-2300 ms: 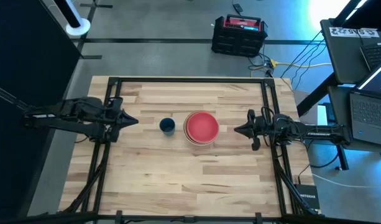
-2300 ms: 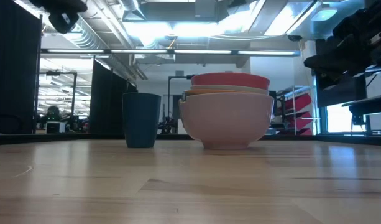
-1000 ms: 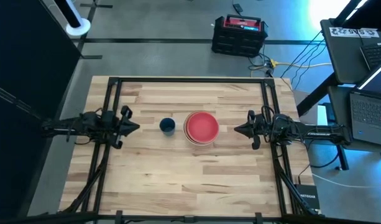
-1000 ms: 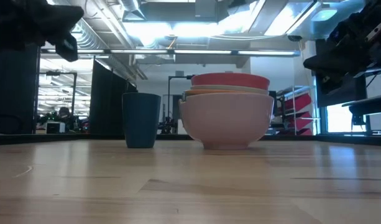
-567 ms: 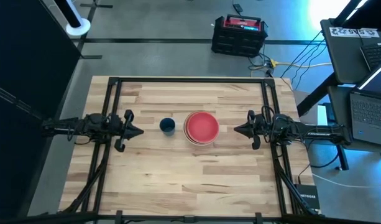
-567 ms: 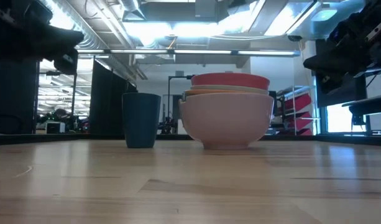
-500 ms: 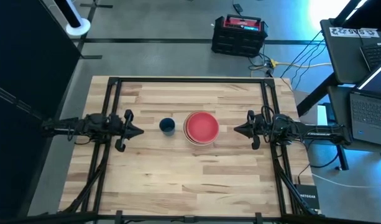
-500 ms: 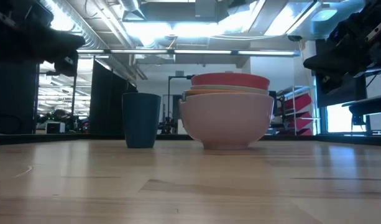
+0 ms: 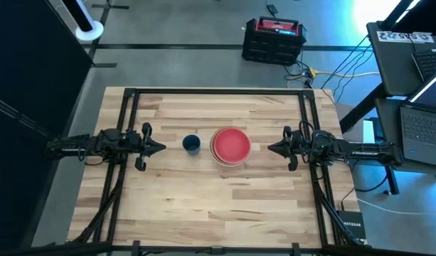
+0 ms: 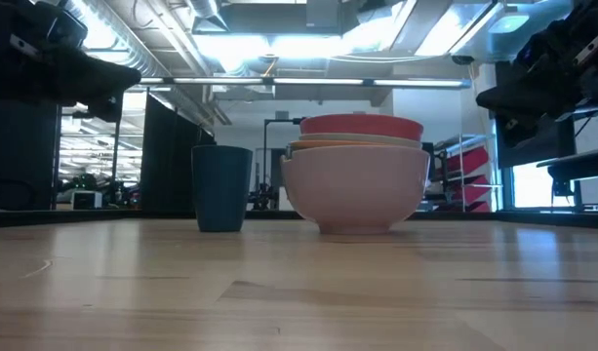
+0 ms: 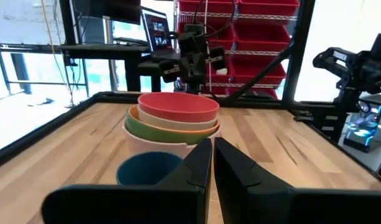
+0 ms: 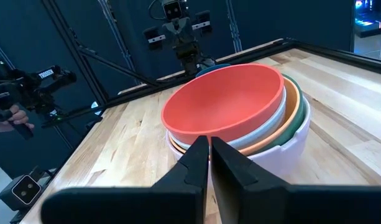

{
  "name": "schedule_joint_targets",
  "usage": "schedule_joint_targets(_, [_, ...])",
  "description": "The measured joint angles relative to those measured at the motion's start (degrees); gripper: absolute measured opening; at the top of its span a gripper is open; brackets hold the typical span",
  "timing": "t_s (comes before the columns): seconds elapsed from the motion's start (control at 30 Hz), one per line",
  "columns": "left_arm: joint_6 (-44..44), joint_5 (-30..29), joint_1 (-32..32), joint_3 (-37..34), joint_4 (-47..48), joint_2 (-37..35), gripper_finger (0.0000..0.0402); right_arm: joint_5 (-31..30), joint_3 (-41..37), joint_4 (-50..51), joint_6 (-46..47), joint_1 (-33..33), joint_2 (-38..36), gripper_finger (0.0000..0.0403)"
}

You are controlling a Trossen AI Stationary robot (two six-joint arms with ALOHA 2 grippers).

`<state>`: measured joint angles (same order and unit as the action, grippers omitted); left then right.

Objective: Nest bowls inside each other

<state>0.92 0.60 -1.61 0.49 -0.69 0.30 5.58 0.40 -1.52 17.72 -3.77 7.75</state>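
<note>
The bowls stand nested in one stack (image 9: 230, 145) at the table's middle, the pink one at the bottom resting on the wood. Above it come green, orange and a pale one, with the red bowl (image 12: 224, 102) on top. A small dark blue cup (image 9: 192, 144) stands just left of the stack (image 10: 357, 175). My left gripper (image 9: 163, 148) is shut and level, left of the cup (image 11: 143, 169), touching nothing. My right gripper (image 9: 268, 148) is shut, level with the stack's right side and a short way off it. Both wrist views show shut fingertips, left (image 11: 212, 149) and right (image 12: 209, 142).
Black frame rails (image 9: 121, 128) run along the table's left and right sides under the arms. Bare wood lies near and far of the stack. A black and red box (image 9: 274, 39) sits on the floor beyond the far edge. Laptops (image 9: 424, 128) stand off to the right.
My left gripper has sunk a little and swung slightly toward the table's near edge. It has tipped down to level and rolled somewhat, staying shut. The bowls, the cup and my right arm have kept still.
</note>
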Motion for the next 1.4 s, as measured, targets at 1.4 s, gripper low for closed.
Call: schedule_joint_targets(1.4, [-1.04,-0.1,0.0,-0.02,0.19,0.0,0.0,-1.11,0.0,0.12,-16.58,0.0,0.0,0.0001])
